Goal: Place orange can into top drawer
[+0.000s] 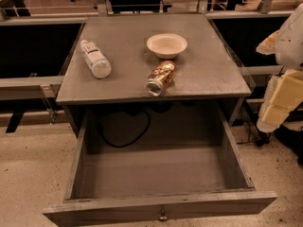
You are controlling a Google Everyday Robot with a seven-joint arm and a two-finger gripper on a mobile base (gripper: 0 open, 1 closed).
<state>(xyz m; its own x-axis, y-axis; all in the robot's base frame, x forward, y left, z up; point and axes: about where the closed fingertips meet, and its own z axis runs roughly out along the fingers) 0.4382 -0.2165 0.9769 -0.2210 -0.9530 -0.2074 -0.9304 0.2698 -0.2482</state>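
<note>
The orange can [161,77] lies on its side on the grey cabinet top [208,74], near the front edge, with its silver end facing me. The top drawer [156,207] is pulled wide open below it; its inside shows grey wood, and a small metal knob [163,216] sits at the centre of its front panel. My gripper [279,100] hangs at the right edge of the view, beside the cabinet's right side, apart from the can and higher than the top. It holds nothing that I can see.
A clear plastic bottle with a white cap [95,58] lies on the left of the top. A cream bowl [166,45] stands just behind the can. A black cable [125,136] loops inside the back of the drawer. Speckled floor lies on both sides.
</note>
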